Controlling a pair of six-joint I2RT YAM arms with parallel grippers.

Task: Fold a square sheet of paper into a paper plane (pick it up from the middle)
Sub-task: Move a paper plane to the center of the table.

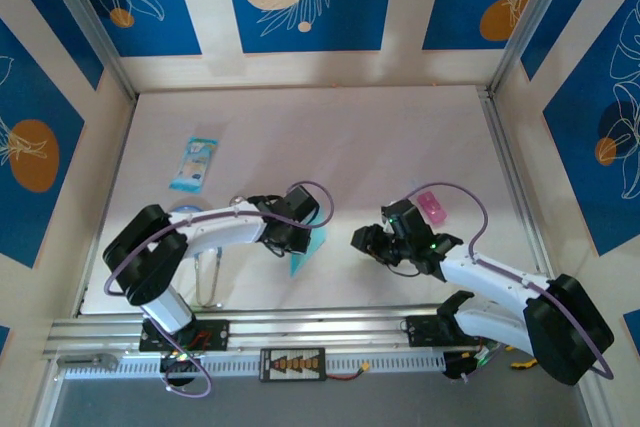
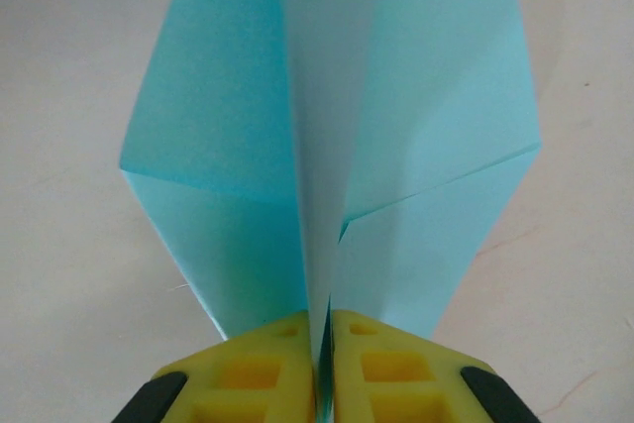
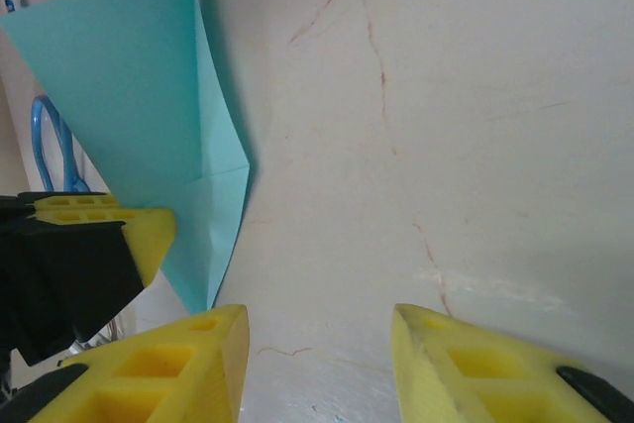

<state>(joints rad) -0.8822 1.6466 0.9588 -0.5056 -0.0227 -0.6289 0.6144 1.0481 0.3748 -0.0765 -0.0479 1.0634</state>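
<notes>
While left gripper (image 2: 324,334) pinches paper plane (image 2: 238,116), right gripper (image 3: 317,329) agape

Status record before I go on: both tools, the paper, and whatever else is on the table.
left tool: shut on the folded blue paper, pinching its centre crease
right tool: open, holding nothing, close beside the paper
paper shape: a flap spread to each side of the crease
other items: printed packet at far left of the table; small pink item by the right arm
</notes>
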